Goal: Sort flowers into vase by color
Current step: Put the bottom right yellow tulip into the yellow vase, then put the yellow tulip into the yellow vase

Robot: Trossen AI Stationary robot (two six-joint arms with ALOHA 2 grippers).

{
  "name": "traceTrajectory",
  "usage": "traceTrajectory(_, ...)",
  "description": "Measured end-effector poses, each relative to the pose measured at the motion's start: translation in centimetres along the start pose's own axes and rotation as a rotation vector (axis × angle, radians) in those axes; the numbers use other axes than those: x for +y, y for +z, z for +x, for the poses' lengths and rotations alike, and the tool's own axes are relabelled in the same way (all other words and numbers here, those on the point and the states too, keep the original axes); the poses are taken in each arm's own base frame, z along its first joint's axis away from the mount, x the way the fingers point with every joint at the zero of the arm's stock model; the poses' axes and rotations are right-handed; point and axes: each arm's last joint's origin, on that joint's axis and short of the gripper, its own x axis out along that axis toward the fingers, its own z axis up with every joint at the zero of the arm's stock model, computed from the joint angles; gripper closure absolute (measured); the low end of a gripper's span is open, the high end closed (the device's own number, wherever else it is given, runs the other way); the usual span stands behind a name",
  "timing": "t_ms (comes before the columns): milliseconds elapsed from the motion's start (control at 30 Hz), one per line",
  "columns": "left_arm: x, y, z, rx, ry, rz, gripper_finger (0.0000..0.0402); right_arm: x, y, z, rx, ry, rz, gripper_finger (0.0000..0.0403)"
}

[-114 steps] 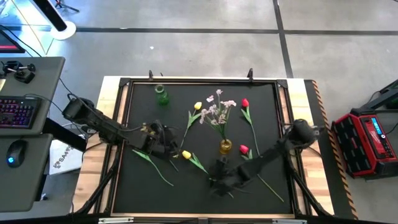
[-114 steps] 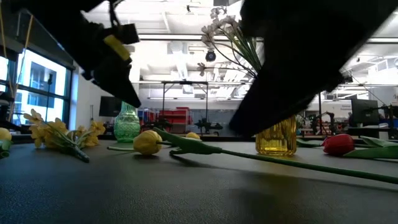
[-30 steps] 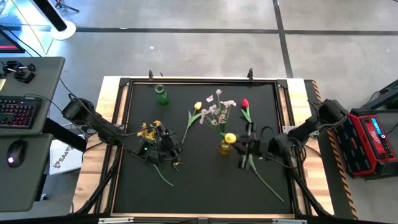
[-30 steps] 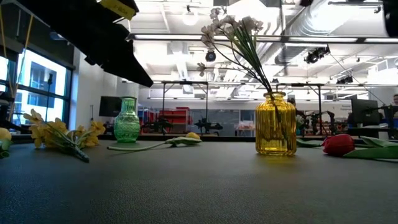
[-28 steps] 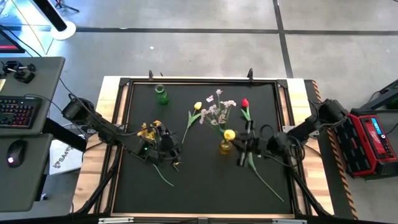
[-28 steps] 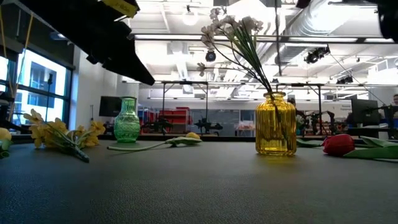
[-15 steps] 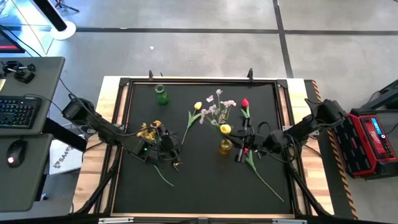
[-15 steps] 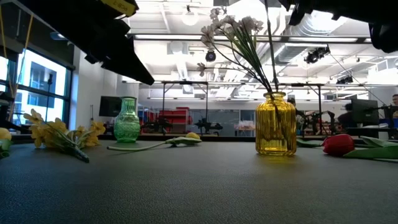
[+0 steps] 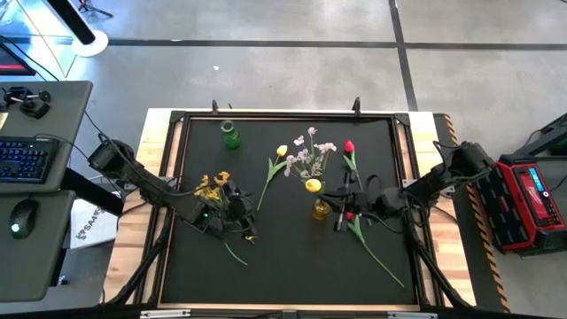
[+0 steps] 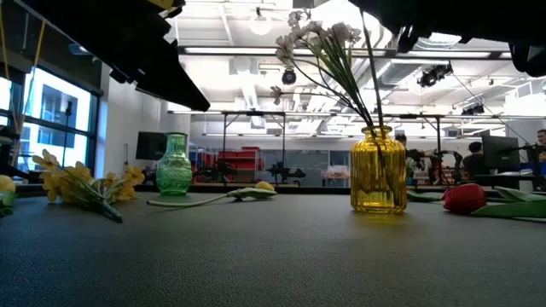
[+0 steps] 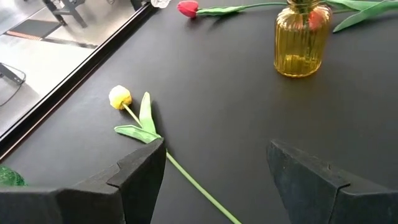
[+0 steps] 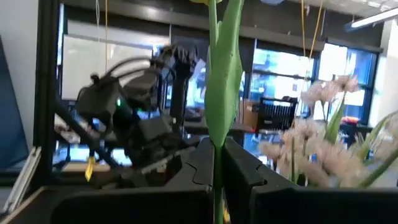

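A yellow vase (image 9: 321, 210) stands mid-table with a pale pink-white sprig (image 9: 310, 156) in it. My right gripper (image 9: 340, 200) is beside the vase, shut on a yellow tulip (image 9: 313, 185). In the low view the tulip's stem (image 10: 372, 77) runs down to the vase's mouth (image 10: 379, 131). A second yellow tulip (image 11: 120, 98) lies on the mat, its stem passing between the fingers of my open left gripper (image 11: 214, 180), which hovers over it. A red flower (image 9: 348, 146) lies at the far side. Another red flower (image 10: 465, 198) lies under my right arm. An orange-yellow sprig (image 9: 210, 186) lies by my left arm. My right gripper pinches the tulip's green stem (image 12: 216, 152) between its two fingers, just below a long leaf (image 12: 225, 68). The fingers come level from the table's right and lie across the stem. The tulip stands nearly upright, bloom up, clear of the mat, with its lower stem at the vase.
A green vase (image 9: 230, 135) stands at the far left of the black mat (image 9: 283, 266). The mat's near half is bare apart from two green stems (image 9: 235, 253). A raised frame (image 9: 403, 177) edges the mat. Desks with a keyboard stand off to the left.
My right gripper has carried the yellow tulip toward the table's left and slightly toward the far edge, bringing it over the yellow vase. The stem, absent from the low view a second ago, now shows there reaching down to the vase's mouth. The bloom has shifted toward the sprig.
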Motion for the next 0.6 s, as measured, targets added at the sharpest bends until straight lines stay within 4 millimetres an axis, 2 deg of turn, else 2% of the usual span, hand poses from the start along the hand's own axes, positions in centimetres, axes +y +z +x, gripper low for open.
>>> traceTrajectory(233,0.0,0.0,0.01,-0.001,0.0,0.0,0.0136,0.03,-1.2,-0.04,0.118,-0.049,0.046,0.0357)
traceTrajectory(600,0.0,0.01,0.01,-0.001,0.0,-0.001,0.0136,0.23,-0.98,-0.36,0.13,-0.121,0.017,0.0227)
